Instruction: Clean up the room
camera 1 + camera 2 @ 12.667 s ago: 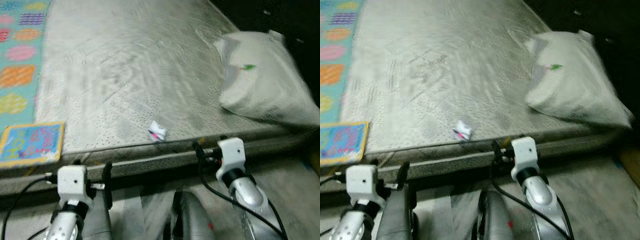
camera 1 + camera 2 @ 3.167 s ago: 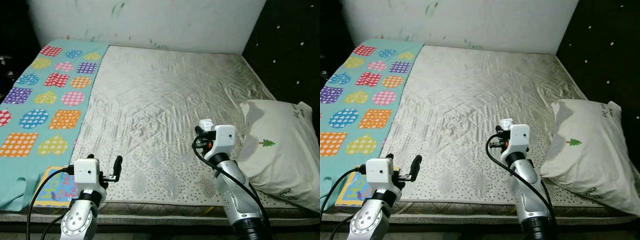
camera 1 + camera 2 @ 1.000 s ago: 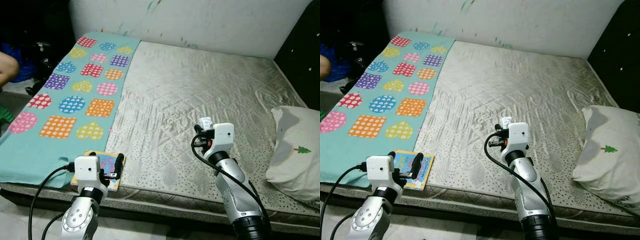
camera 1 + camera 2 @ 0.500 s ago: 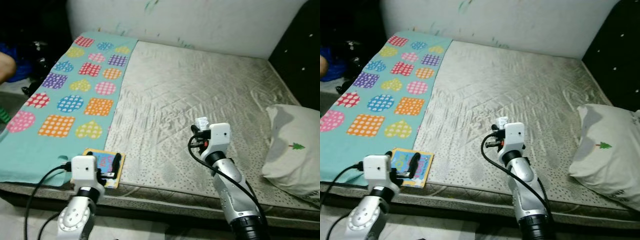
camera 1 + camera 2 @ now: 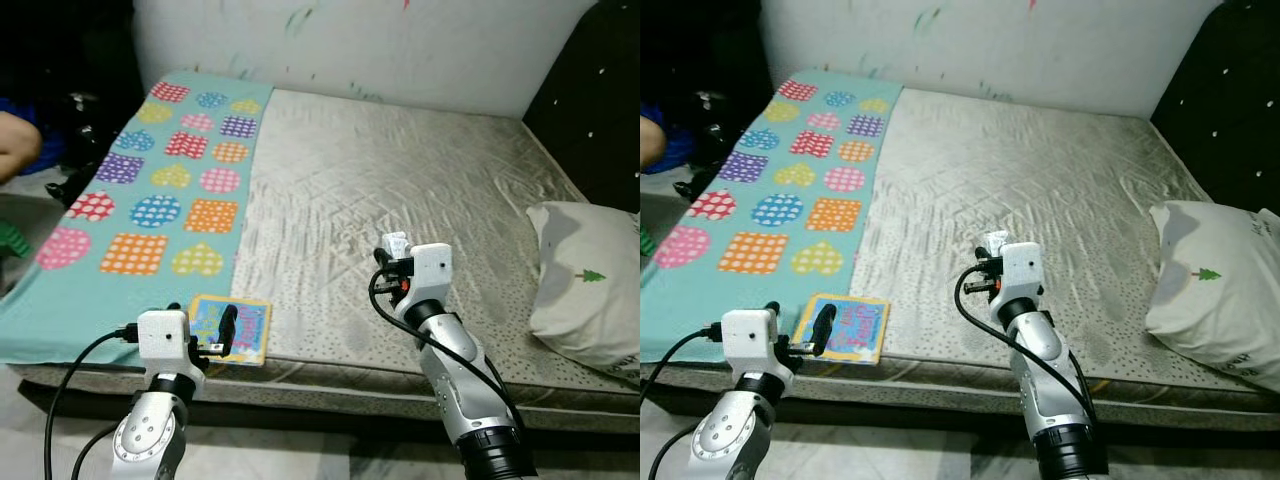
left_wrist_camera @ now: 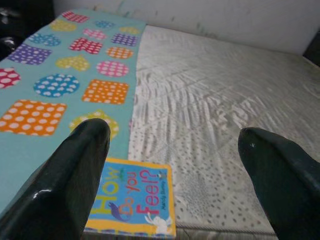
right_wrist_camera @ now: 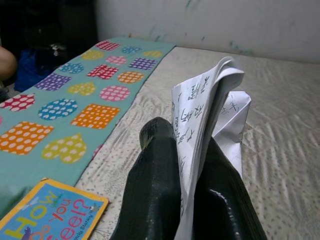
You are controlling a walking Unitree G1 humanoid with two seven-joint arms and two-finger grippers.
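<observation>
While the picture book (image 5: 231,329) lies untouched at the mattress (image 5: 420,190) front edge beside the teal blanket (image 5: 130,220), left gripper (image 6: 175,165) hangs just short of it, fingers wide apart, empty. Right gripper (image 7: 192,200) over the mattress pinches the folded paper scrap (image 7: 202,117), not yet binned. Pillow (image 5: 585,280) at the mattress's right side still needs straightening, I'd judge.

- Head cams look down over the mattress (image 5: 400,170) from behind both arms.
- Wrist cams sit close behind their fingers, facing the wall; both catch the children's book (image 6: 131,202), the left one just beyond the fingertips, the right one off to the left of its fingers.
</observation>
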